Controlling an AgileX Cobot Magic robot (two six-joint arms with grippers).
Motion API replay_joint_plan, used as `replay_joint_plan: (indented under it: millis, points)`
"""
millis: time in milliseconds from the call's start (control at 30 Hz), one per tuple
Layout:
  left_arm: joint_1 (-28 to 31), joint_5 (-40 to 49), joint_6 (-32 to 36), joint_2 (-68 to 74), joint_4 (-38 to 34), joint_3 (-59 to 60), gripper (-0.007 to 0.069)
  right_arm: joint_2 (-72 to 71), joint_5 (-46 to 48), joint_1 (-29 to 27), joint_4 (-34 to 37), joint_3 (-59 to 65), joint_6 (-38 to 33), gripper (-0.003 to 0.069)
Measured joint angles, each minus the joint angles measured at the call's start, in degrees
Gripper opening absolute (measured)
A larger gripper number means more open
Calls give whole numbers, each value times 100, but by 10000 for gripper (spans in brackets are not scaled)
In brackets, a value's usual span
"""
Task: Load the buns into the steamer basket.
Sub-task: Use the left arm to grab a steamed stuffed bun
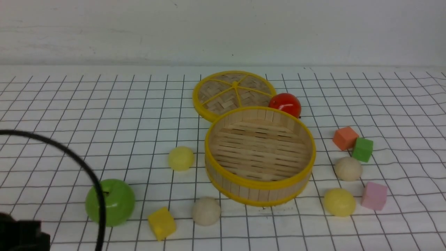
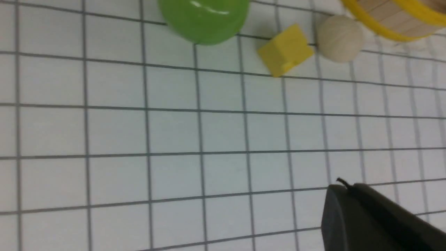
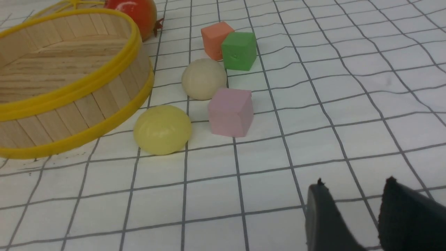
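The steamer basket (image 1: 258,195) stands empty mid-table. Left of it lies a pale yellow bun (image 1: 181,158), and a beige bun (image 1: 206,211) sits at its front left. To its right lie another beige bun (image 1: 348,168) and another pale yellow bun (image 1: 339,202). In the left wrist view, my left gripper (image 2: 343,186) is shut on nothing above bare cloth, well short of the beige bun (image 2: 339,39). My right gripper (image 3: 355,184) is open and empty, apart from the yellow bun (image 3: 162,129) and the beige bun (image 3: 204,79).
The woven lid (image 1: 234,91) and a red ball (image 1: 285,104) lie behind the basket. A green apple (image 1: 115,202) and yellow cube (image 1: 161,223) sit front left. Orange (image 1: 345,138), green (image 1: 362,149) and pink (image 1: 374,196) cubes crowd the right buns. A black cable (image 1: 80,164) arcs at left.
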Motion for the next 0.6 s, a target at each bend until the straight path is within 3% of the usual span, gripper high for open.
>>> replay_joint_plan:
  millis: [167,267,400,600]
  points:
    - [-690,-40,394,1406,116,-479,-13,0,0,0,0,0,0,241]
    - [-1809,-282,189,2066,448,-947,-13,0,0,0,0,0,0,241]
    - [-2874,-323,-244,2556,1111,-1532,-13,0,0,0,0,0,0,241]
    - [-3307,-285,-352,3723,1384,-2365,-13,0,0,0,0,0,0,241]
